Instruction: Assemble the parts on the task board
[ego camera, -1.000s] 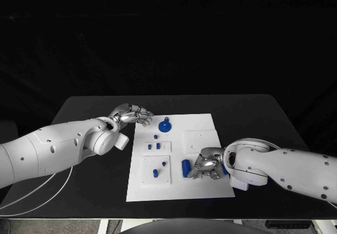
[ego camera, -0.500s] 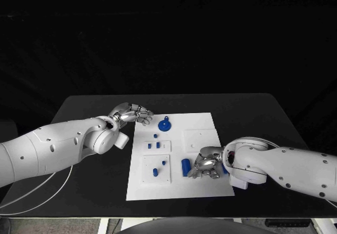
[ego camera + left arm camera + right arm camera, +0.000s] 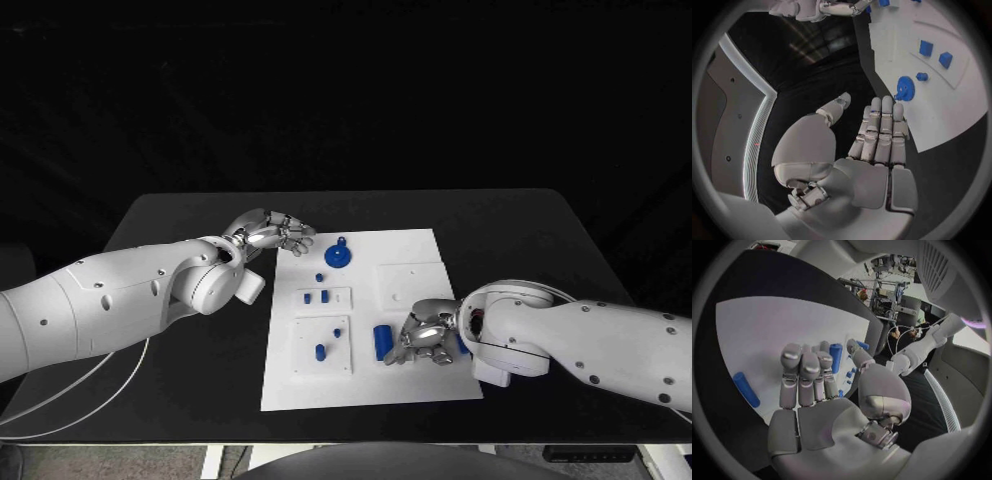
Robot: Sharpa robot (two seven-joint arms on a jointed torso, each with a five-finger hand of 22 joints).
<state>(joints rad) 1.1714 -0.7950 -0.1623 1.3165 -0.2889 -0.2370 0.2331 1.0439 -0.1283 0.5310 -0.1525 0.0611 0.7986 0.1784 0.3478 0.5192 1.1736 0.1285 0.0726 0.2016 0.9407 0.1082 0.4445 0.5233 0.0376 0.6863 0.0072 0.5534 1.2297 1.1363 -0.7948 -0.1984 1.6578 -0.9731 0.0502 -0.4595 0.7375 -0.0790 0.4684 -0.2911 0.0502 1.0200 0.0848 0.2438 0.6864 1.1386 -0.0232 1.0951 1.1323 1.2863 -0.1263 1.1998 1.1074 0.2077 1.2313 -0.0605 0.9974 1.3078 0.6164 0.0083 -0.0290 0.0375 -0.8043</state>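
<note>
Head view: the white rectangular task board (image 3: 418, 385) lies in the middle of the black worktop (image 3: 534, 230). The left hand (image 3: 270, 234) sits just off the board's far left corner, its fingers curled in with nothing in them. A round blue disc part with a small tab (image 3: 339, 258) lies on the far part of the board, near that hand. The right hand (image 3: 424, 338) hovers over the board's near right part, fingers bent down beside an upright blue cylinder (image 3: 382, 341); whether they hold anything cannot be told.

Left wrist view: the left hand's fingers (image 3: 881, 131) lie together, nothing between them, above the dark worktop at the board's edge.

Right wrist view: the right hand's fingers (image 3: 803, 371) are bent over the white board, a blue cylinder close behind them.
</note>
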